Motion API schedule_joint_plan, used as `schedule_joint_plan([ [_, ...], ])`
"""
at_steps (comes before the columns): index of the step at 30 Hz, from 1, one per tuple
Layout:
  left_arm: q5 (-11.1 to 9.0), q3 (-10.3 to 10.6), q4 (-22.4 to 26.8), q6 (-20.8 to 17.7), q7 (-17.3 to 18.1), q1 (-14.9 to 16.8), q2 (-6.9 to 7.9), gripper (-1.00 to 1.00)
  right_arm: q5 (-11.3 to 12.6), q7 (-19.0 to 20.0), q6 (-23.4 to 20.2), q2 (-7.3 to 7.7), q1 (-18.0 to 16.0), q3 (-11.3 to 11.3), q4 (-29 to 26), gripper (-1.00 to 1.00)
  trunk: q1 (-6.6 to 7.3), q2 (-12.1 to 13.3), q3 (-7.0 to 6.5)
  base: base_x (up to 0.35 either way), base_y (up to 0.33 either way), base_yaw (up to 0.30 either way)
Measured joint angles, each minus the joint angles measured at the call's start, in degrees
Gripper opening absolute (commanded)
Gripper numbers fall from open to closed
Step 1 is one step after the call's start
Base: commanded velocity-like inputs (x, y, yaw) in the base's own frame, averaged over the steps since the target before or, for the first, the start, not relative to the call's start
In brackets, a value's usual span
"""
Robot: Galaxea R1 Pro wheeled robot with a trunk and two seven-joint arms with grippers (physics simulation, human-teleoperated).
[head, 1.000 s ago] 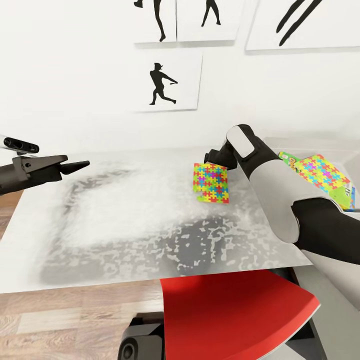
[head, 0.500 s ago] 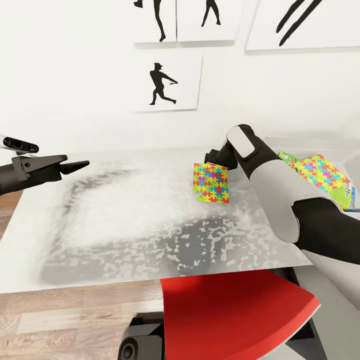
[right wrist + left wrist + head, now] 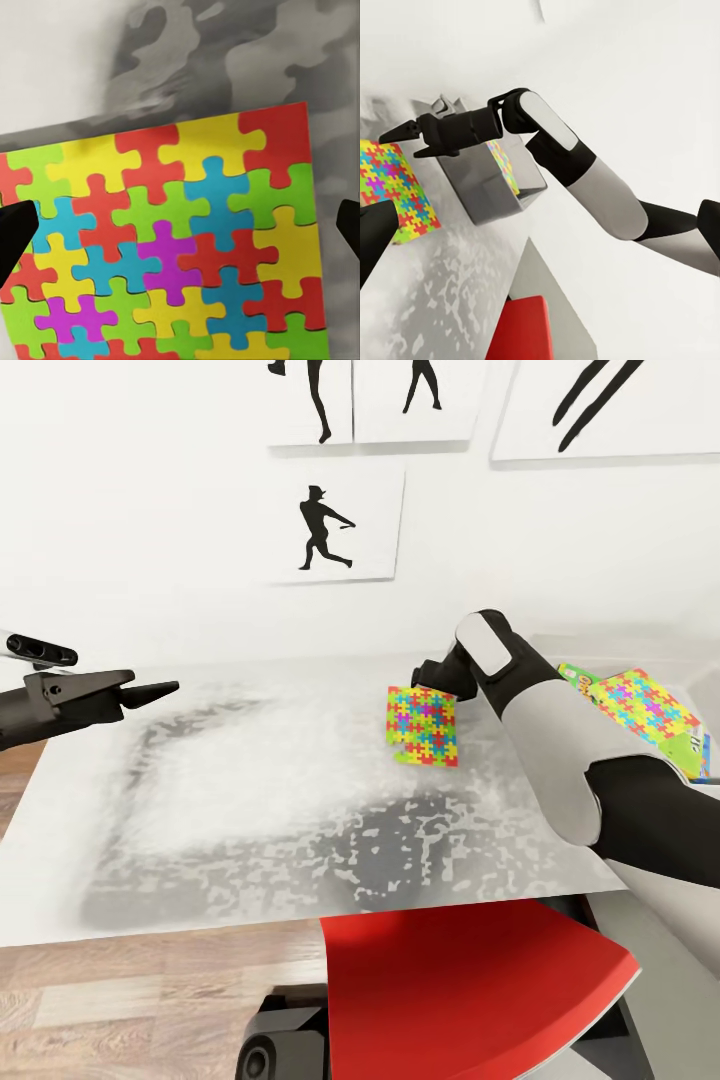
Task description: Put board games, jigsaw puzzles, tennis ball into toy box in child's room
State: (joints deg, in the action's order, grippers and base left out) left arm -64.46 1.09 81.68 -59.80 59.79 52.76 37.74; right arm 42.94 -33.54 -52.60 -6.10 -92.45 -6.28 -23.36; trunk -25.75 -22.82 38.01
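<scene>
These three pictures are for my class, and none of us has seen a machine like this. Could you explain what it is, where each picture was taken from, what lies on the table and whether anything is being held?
This is a simulated two-armed robot. The head view looks down from its head over a pale table. The other two come from cameras near each gripper.

The right gripper hangs just above a colourful jigsaw puzzle lying flat on the table. Its fingers are spread at either side of the puzzle, holding nothing yet.

The left gripper hovers away at the table's other end, apparently empty.

Beside the right arm, a pale grey toy box already holds a second puzzle and printed game boxes.
</scene>
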Motion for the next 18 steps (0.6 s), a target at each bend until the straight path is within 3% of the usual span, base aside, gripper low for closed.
schedule_joint_plan([
  [18,0.05,0.23,0.0,0.02,0.0,0.0,0.0,1.0,-0.03,-0.05,-0.02,0.18,0.03,0.01,0.19,1.0,0.0,0.0,0.82,0.0,0.0,0.0],
])
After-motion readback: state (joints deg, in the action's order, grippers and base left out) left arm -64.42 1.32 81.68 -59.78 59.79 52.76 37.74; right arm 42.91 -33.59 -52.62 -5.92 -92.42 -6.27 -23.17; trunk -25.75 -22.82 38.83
